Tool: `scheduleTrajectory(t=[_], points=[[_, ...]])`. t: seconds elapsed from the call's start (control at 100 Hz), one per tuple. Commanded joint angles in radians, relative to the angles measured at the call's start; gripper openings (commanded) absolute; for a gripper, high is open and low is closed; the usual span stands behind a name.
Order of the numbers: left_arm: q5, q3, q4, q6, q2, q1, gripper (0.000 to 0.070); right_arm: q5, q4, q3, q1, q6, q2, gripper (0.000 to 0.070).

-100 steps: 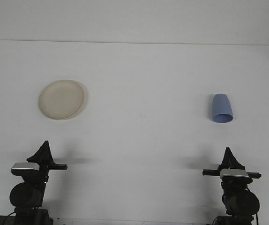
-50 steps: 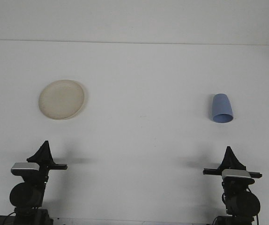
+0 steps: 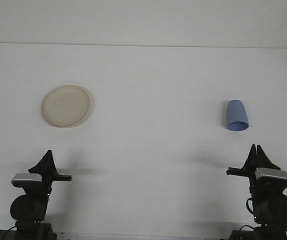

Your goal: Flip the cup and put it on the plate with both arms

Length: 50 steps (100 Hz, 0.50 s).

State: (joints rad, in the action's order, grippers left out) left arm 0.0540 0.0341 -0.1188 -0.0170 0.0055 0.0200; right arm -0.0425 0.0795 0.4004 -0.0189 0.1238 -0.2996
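A blue cup (image 3: 236, 116) rests on the white table at the right, its narrow base to the far side and its wide rim nearer me. A cream plate (image 3: 65, 106) lies flat at the left. My left gripper (image 3: 48, 156) sits low at the near left, well short of the plate, its fingers meeting in one point with nothing held. My right gripper (image 3: 256, 150) is at the near right, short of the cup and slightly to its right. Its two tips show a narrow gap and hold nothing.
The white table (image 3: 153, 90) runs back to a pale wall. A wide stretch of tabletop separates the plate and the cup.
My right gripper has risen, and its tips now show a small gap. The left gripper, cup and plate have not moved.
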Motion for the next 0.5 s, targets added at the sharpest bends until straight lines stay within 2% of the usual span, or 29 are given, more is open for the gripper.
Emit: scheduleTrajectory(t=[0.0,0.03,0.07,0.22,0.32,0.49], points=[[0.002,-0.020,-0.011,-0.003,-0.001,0.001,0.0013,-0.011,0.002,0.047,0.000,-0.114,-0.063,0.0511],[0.002,-0.020,-0.011,-0.003,-0.001,0.001,0.0013,-0.024,0.002,0.063,0.000,-0.137,-0.090,0.0597],[0.002,-0.020,-0.011,-0.003,-0.001,0.001,0.0013,-0.045,0.000,0.075,0.000,-0.166,-0.124,0.0641],[0.002,-0.020,-0.011,-0.003,-0.001,0.001,0.0013,-0.097,0.016,0.068,-0.011,-0.222,-0.235,0.0641],[0.002,-0.020,-0.011,-0.003,-0.001,0.001,0.0013,-0.086,-0.020,0.040,-0.042,-0.246,-0.336,0.0641],[0.002,-0.020,-0.011,-0.003,-0.001,0.001,0.0013,-0.051,-0.232,0.000,-0.111,-0.286,-0.547,0.0641]])
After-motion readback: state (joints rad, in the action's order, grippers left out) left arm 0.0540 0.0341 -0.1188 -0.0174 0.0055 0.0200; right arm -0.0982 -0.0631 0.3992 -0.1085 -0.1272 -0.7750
